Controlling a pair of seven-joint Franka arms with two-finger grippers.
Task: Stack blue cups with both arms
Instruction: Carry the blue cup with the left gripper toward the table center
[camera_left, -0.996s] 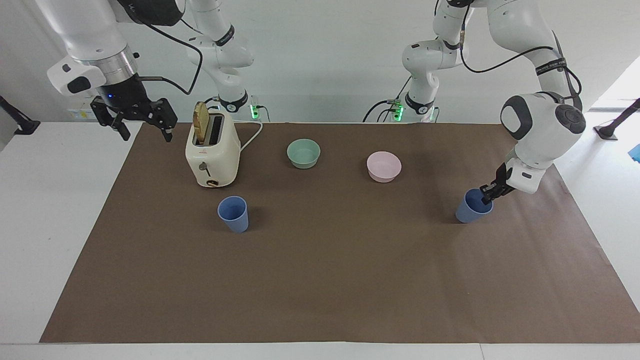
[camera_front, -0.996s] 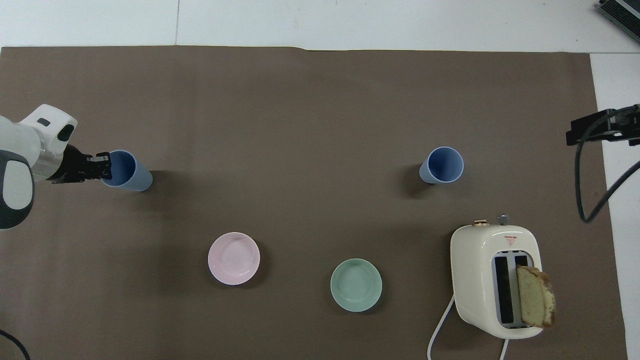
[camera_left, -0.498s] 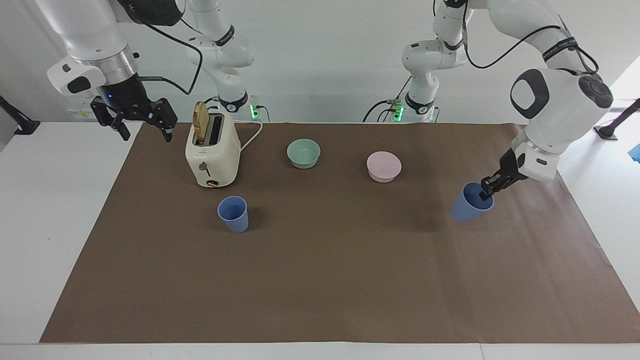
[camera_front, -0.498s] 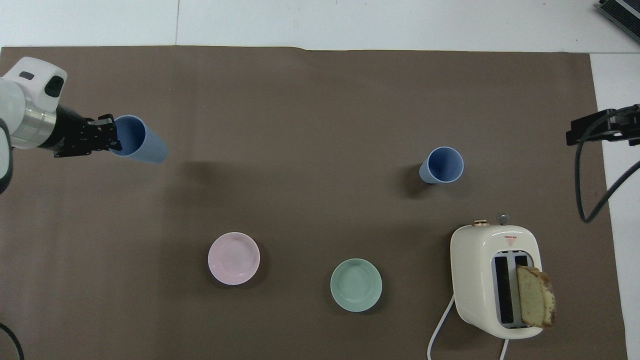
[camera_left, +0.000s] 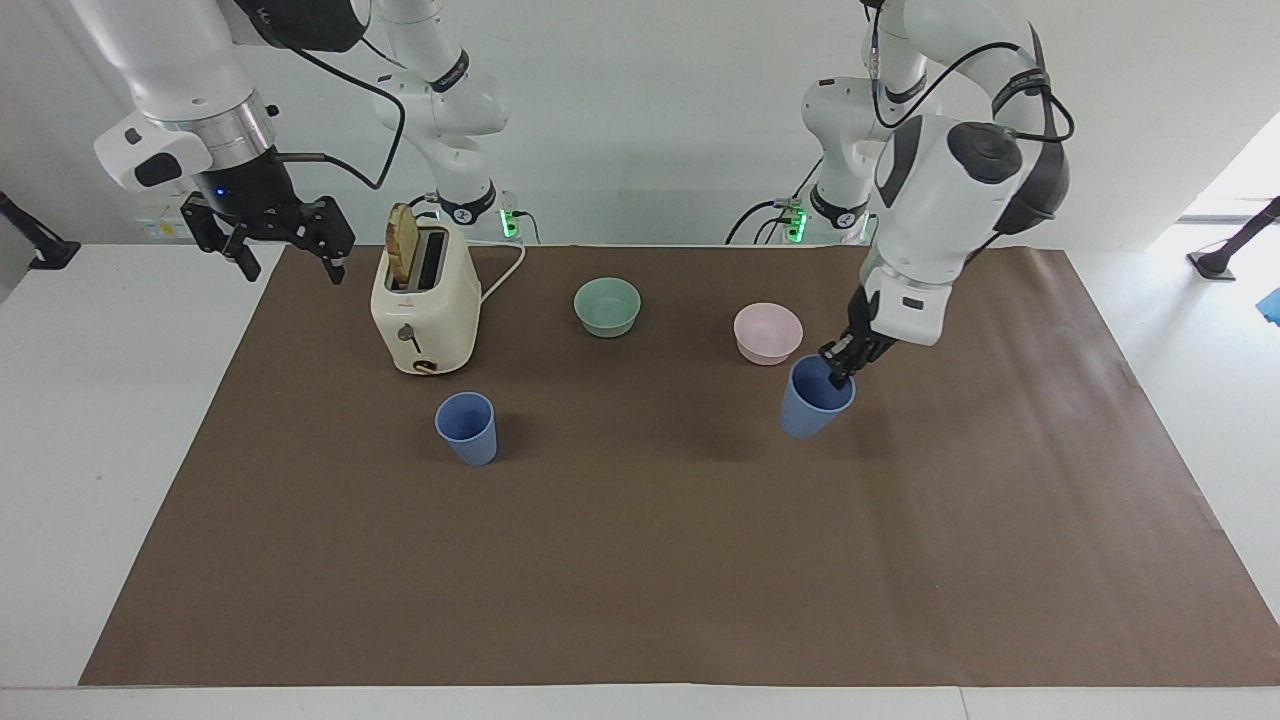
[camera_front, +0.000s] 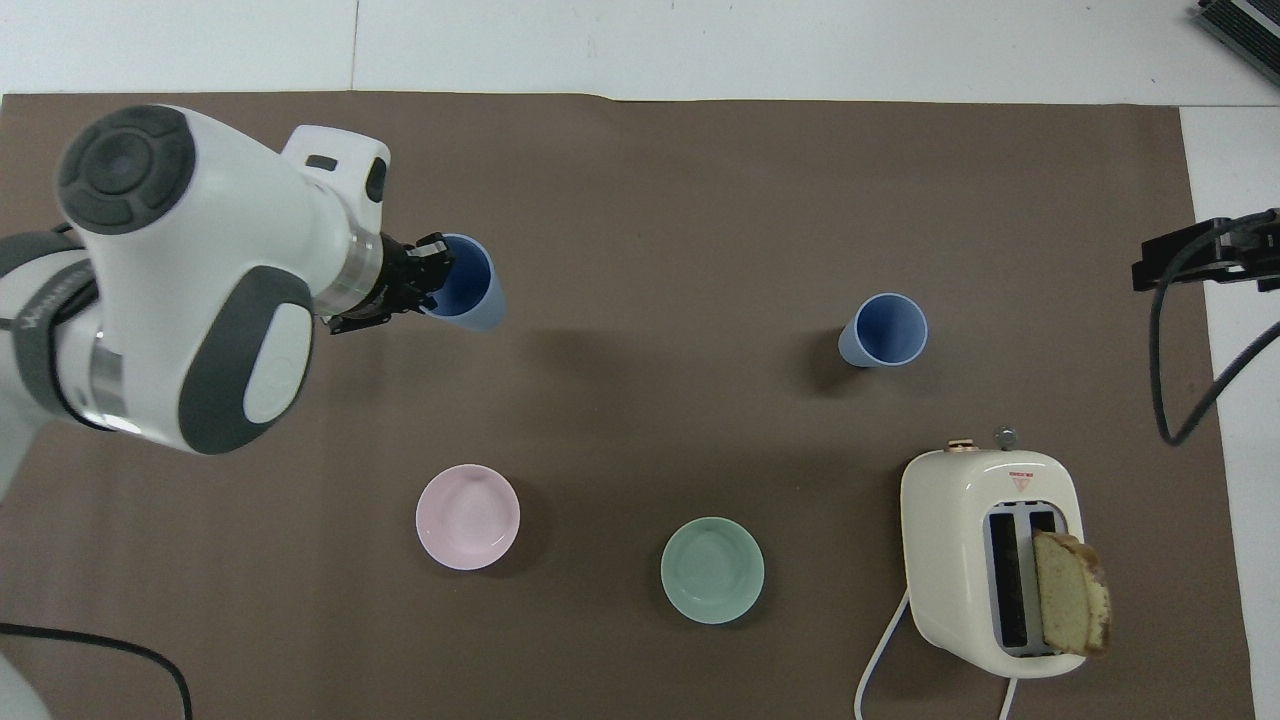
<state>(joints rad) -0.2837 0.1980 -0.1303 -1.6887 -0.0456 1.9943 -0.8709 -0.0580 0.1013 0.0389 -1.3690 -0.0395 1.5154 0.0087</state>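
Facing view shows the left gripper (camera_left: 838, 366) clamped on the rim of a blue cup (camera_left: 815, 400), held tilted over the brown mat (camera_left: 640, 560) mid-worktop. The other blue cup (camera_left: 467, 427) stands by the toaster (camera_left: 425, 305). The right gripper (camera_left: 268, 232) waits, fingers apart, over the worktop's corner.

Two blue cups (camera_left: 466, 427) (camera_left: 815, 398), two bowls (camera_left: 607, 306) (camera_left: 767, 332), one toaster (camera_left: 424, 303), one bread slice (camera_left: 403, 244).

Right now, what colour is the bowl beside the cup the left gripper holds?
Pink: the pink bowl beside the held blue cup, clearest in the overhead view.
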